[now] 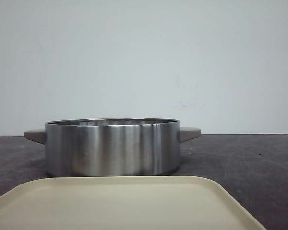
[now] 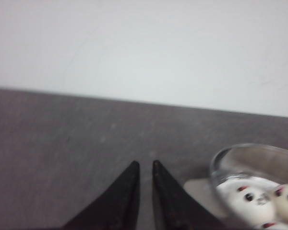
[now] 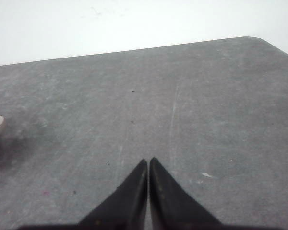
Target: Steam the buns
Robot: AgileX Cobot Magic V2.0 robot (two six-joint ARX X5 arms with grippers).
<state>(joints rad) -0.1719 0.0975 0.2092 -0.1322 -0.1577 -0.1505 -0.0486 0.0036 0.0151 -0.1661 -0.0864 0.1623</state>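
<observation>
Your buns (image 2: 259,203) already sit inside the steel steamer pot (image 1: 110,147), lower right of the left wrist view. Left gripper (image 2: 145,165) nearly closed, right gripper (image 3: 148,162) pressed together, both empty. Covering likely comes next; no lid shows.

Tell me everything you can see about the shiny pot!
The pot is round, low and wide, made of what looks like brushed steel. Two flat beige handles stick out sideways near its rim, one on each side. It has no lid and stands upright on the dark table, just behind a cream tray. The front view shows only its outside. The left wrist view shows white buns with little faces inside it. Neither hand touches it.
</observation>
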